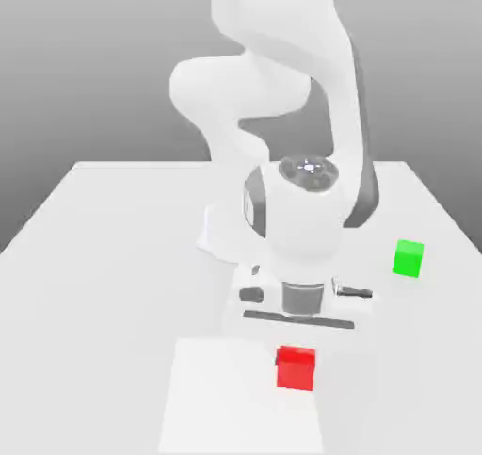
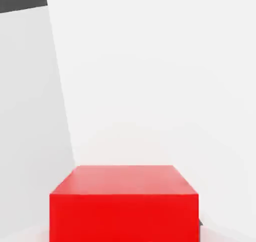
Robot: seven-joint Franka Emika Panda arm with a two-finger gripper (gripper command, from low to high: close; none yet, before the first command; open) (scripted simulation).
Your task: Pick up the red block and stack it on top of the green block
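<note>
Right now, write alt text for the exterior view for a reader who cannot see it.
A white robot arm bends down over a white table, its hand just above a red block near the front edge. A green block sits apart toward the exterior view's right, with nothing on it.

Two blocks sit on the one white table (image 1: 113, 255): one red block (image 1: 296, 367) (lower centre) and one green block (image 1: 409, 258) (right of centre).
</note>
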